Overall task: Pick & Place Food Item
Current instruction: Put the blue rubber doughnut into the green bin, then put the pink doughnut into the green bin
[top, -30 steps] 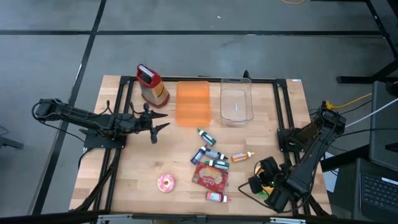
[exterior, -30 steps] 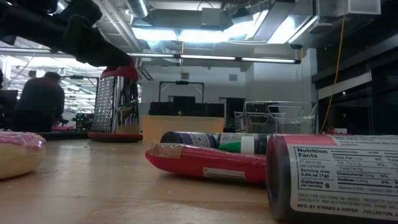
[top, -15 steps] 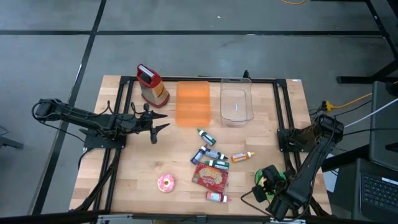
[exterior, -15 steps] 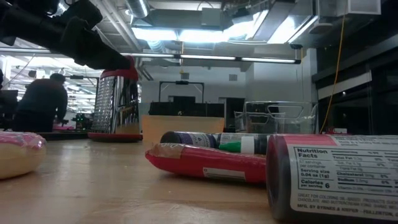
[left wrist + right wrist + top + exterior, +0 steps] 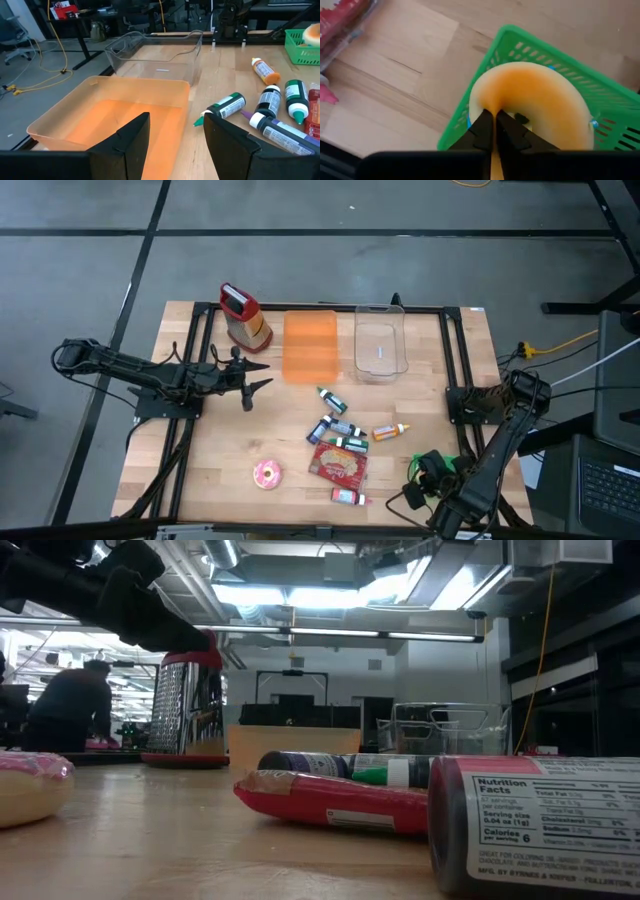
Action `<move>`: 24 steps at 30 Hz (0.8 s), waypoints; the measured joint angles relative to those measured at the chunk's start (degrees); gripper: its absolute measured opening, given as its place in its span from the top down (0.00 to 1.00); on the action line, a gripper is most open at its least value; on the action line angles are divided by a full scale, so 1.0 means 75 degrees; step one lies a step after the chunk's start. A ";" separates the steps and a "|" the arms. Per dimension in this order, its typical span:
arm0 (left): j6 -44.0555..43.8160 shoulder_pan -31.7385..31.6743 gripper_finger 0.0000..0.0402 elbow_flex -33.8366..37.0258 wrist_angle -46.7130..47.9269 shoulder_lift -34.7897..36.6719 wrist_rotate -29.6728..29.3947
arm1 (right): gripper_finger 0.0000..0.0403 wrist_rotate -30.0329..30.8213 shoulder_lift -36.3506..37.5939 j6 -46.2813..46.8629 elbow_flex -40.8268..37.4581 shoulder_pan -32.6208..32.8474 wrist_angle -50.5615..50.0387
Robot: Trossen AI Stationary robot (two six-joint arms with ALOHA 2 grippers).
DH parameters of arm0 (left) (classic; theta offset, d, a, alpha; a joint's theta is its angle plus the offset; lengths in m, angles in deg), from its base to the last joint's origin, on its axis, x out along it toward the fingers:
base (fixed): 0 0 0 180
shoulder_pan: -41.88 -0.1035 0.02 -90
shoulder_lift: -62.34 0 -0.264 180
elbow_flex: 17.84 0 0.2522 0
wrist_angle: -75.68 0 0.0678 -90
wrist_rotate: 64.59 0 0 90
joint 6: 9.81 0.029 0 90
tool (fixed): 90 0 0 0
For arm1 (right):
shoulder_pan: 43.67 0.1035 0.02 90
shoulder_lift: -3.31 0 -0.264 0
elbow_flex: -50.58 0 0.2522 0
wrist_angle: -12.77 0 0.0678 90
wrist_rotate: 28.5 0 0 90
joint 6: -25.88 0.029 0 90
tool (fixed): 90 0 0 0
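**Operator:** Where is the right gripper (image 5: 493,122), and what are its fingers (image 5: 482,131) doing?

**Manual:** Take the high view as your clock face, with 12 o'clock at the far edge of the counter (image 5: 220,450). You find the right gripper at about 4 o'clock, close to the near right corner. It sits over the green basket (image 5: 530,45). In the right wrist view, its fingers are pressed almost together. Only a thin orange strip shows between them. Their tips pinch the near rim of the orange doughnut (image 5: 540,100).

**Operator:** Where is that food item?

**Manual:** You see the orange doughnut inside the green basket, with mesh wall on both sides of it. Whether it rests on the basket floor cannot be told.

**Operator:** And the left gripper (image 5: 262,377)?

**Manual:** It waits at about 9 o'clock, above the counter, with its fingers spread and nothing between them. Its wrist view faces the orange tray (image 5: 120,120) and the clear tub (image 5: 155,50).

**Operator:** What else lies on the counter?

**Manual:** You find a pink doughnut (image 5: 267,473) at 7 o'clock. A red packet (image 5: 338,464) lies at 6 o'clock, and a grater (image 5: 243,317) stands at 11 o'clock.
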 joint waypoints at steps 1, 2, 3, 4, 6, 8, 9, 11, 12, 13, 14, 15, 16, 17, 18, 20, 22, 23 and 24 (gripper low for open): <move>0.0000 0.0001 0.55 0.0000 0.0000 0.0000 0.0008 | 0.92 -0.0014 0.0000 0.0000 0.0001 0.0000 -0.0020; -0.0004 0.0002 0.55 0.0000 0.0001 -0.0002 0.0015 | 0.90 -0.0049 0.0000 0.0000 0.0001 0.0003 -0.0046; -0.0016 0.0000 0.55 0.0000 0.0003 0.0000 0.0015 | 0.87 -0.0069 0.0000 0.0003 0.0001 0.0003 -0.0058; -0.0047 0.0000 0.55 0.0000 0.0003 -0.0003 0.0015 | 0.85 -0.0067 0.0000 0.0003 0.0001 0.0003 -0.0058; -0.0081 0.0004 0.55 0.0000 0.0021 0.0000 0.0035 | 0.80 -0.0049 0.0000 0.0003 0.0001 0.0000 -0.0046; -0.0150 0.0006 0.55 0.0000 0.0104 -0.0001 0.0110 | 0.75 -0.0023 0.0000 0.0003 0.0001 0.0000 -0.0067; -0.0185 0.0006 0.55 0.0000 0.0140 -0.0003 0.0142 | 0.72 -0.0023 0.0000 0.0003 0.0001 0.0000 -0.0084; -0.0207 0.0006 0.55 0.0000 0.0203 -0.0003 0.0138 | 0.68 -0.0008 0.0000 0.0000 0.0001 0.0000 -0.0123; -0.0204 0.0006 0.55 0.0000 0.0207 -0.0003 0.0138 | 0.66 -0.0006 0.0000 0.0000 0.0001 0.0000 -0.0134; -0.0198 0.0006 0.55 0.0000 0.0195 -0.0003 0.0138 | 0.64 -0.0006 0.0000 0.0000 0.0001 0.0000 -0.0173; -0.0172 0.0006 0.55 0.0000 0.0179 -0.0003 0.0138 | 0.62 0.0002 0.0000 0.0000 0.0001 -0.0008 -0.0228; -0.0138 0.0006 0.55 0.0000 0.0169 -0.0003 0.0138 | 0.61 0.0031 0.0000 -0.0002 0.0001 -0.0011 -0.0274; -0.0087 0.0006 0.55 0.0000 0.0145 -0.0003 0.0138 | 0.60 0.0051 0.0000 -0.0001 0.0001 -0.0019 -0.0336; -0.0042 0.0006 0.55 0.0000 0.0118 -0.0001 0.0138 | 0.59 0.0055 0.0000 -0.0002 0.0001 -0.0033 -0.0437; 0.0012 0.0006 0.55 0.0000 0.0096 0.0000 0.0138 | 0.58 0.0053 0.0000 -0.0003 0.0001 -0.0045 -0.0569; 0.0134 0.0006 0.55 0.0000 0.0006 -0.0001 0.0183 | 0.58 0.0095 0.0000 -0.0003 0.0001 -0.0071 -0.0861; 0.0187 0.0006 0.55 0.0000 -0.0085 0.0000 0.0251 | 0.57 0.0222 0.0000 -0.0003 0.0001 -0.0111 -0.1109; 0.0192 0.0006 0.55 0.0000 -0.0090 0.0000 0.0301 | 0.58 0.0281 0.0001 -0.0006 0.0001 -0.0144 -0.1229; 0.0190 0.0006 0.55 0.0000 -0.0096 0.0000 0.0344 | 0.58 0.0354 0.0002 -0.0005 0.0001 -0.0181 -0.1369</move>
